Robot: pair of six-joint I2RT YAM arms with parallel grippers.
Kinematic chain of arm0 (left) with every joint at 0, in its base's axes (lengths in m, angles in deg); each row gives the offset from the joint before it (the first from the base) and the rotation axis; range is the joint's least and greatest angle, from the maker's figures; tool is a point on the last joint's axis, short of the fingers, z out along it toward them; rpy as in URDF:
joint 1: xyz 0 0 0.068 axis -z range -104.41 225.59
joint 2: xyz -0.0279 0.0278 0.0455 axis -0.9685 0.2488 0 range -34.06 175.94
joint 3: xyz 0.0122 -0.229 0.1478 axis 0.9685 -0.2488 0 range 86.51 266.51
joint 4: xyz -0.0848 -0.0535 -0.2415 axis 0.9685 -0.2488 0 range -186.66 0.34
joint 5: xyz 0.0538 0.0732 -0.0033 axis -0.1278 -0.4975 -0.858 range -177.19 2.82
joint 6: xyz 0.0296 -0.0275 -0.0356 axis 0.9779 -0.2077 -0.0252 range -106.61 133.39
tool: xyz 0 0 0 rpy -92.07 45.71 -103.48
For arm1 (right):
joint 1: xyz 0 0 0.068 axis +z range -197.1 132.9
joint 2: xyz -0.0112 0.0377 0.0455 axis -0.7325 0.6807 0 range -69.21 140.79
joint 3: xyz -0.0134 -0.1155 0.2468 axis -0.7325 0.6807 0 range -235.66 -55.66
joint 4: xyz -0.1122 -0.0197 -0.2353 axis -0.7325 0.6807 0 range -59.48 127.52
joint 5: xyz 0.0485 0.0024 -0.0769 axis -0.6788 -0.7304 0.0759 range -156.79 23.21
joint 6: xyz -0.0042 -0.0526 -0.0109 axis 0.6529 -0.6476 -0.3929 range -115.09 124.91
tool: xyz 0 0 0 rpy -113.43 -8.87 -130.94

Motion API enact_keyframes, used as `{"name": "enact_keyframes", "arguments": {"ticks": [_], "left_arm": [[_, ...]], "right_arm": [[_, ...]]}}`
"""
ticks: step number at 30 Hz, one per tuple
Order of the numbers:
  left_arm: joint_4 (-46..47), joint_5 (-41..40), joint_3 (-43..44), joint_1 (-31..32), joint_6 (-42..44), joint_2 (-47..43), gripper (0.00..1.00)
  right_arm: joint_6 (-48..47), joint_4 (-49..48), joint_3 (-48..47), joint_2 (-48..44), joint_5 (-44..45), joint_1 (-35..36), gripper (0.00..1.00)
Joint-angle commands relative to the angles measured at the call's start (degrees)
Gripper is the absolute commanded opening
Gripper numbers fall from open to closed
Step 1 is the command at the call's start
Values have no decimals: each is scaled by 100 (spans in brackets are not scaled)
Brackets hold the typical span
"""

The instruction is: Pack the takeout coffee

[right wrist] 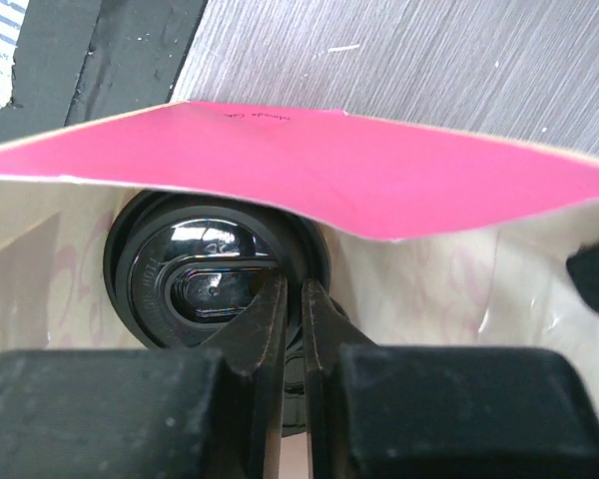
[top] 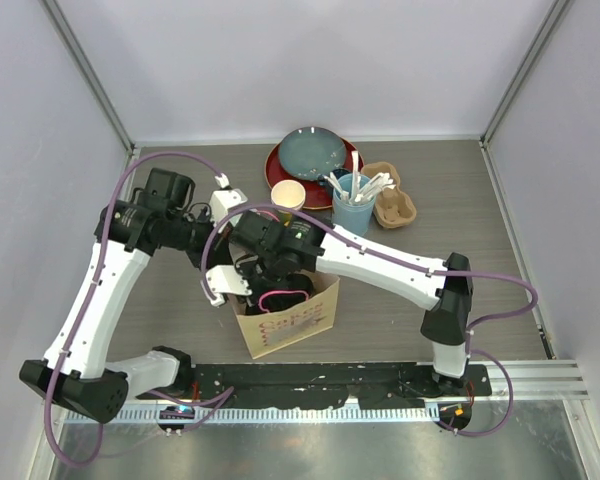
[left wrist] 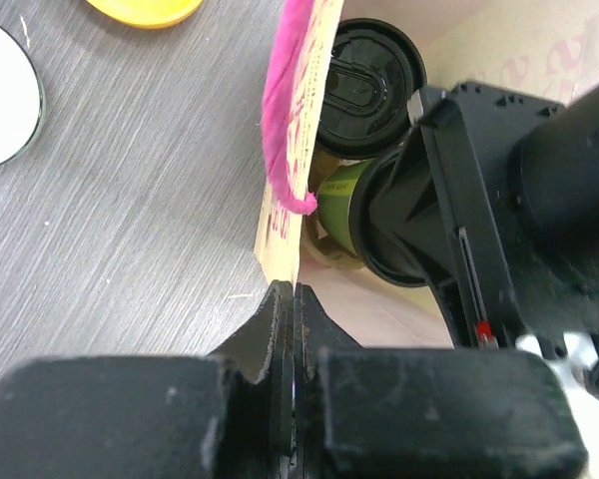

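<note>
Grey wood-grain tabletop (left wrist: 130, 200) underneath, your left gripper (left wrist: 287, 296) clamps the wall of the paper bag (left wrist: 276, 228); your right gripper (right wrist: 293, 296), fingers almost together, grip unclear, hangs over a lidded coffee cup (right wrist: 180, 271) inside. Pulling out crooked could tip it.

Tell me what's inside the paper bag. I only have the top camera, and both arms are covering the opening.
Observer: The right wrist camera shows a lidded cup already in the bag, just beyond the tips of the right gripper.
Operator: Check the left arm's grip on the bag.
Observer: In the left wrist camera, the left gripper is shut on the top edge of the bag's paper wall.
</note>
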Motion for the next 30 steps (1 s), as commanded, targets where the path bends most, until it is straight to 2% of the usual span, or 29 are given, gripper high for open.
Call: {"name": "enact_keyframes", "arguments": {"ticks": [1,9,16,24,27,28,30], "left_arm": [[128,267,98,11,86,48,0],[14,355,115,11,173,-40,0],[-56,443,124,19,209,-93,0],[-48,478,142,20,200,-128,0],[-48,451,107,20,218,-146,0],[-48,443,98,20,226,-154,0],[-48,399,63,20,226,-181,0]], "right_arm": [[-472,282,-480,329,84,239,1],[-745,810,-1008,849,154,388,1],[-561,969,-947,1060,576,388,1],[-420,732,-797,1069,839,388,2],[-314,539,-754,1043,901,397,14],[-306,477,-675,921,867,397,23],[-218,179,-569,753,849,388,33]]}}
